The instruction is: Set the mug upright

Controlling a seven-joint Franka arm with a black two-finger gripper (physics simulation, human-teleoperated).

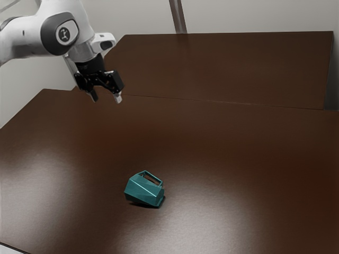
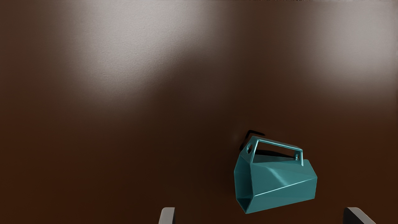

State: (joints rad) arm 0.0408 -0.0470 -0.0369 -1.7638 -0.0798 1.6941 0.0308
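Note:
High over the table at the exterior view's upper left, my gripper (image 1: 106,99) stands open with nothing between its fingers. A teal faceted mug (image 1: 144,190) lies on its side on the table, well below the gripper and toward the exterior view's lower middle. In the wrist view the gripper (image 2: 259,216) has its two fingertips wide apart. The mug (image 2: 279,183) appears there beyond the gap between them, untouched, with its hollow mouth facing sideways and its angular handle along the upper side of the body.
The mug rests on a dark brown glossy table (image 1: 222,153). A second brown surface (image 1: 238,69) lies behind a thin seam, with a pale wall (image 1: 254,16) and a grey post (image 1: 178,16) at the back.

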